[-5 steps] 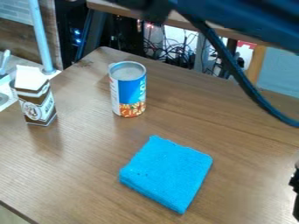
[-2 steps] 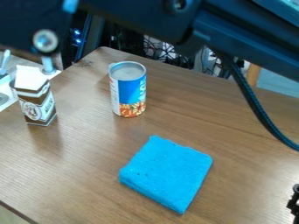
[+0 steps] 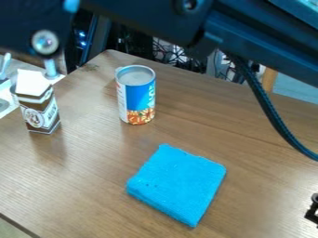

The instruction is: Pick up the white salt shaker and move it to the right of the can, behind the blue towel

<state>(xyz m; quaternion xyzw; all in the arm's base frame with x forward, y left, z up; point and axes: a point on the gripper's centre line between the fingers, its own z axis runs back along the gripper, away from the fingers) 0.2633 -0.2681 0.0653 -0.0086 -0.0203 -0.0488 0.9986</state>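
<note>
A small black part of my gripper (image 3: 313,210) shows at the right edge, low in the view, and nothing else of it is visible. It is nearest to a folded bright blue cloth (image 3: 177,184), which lies flat some way to its left, apart from it. Behind the cloth stands an upright can (image 3: 136,95) with a blue and white label and a grey lid. A brown and white carton (image 3: 40,102) stands upright at the left.
Overhead, the dark arm (image 3: 149,21) crosses the top of the view, its black cable curving down at the right. The wooden table (image 3: 93,186) ends at a back edge, with tangled wires behind it. A pale pole and white items are at the upper left.
The arm has come lower and farther left across the top, covering more of the background. Its cable and the black gripper part at the right edge have shifted slightly. Cloth, can and carton have not moved.
</note>
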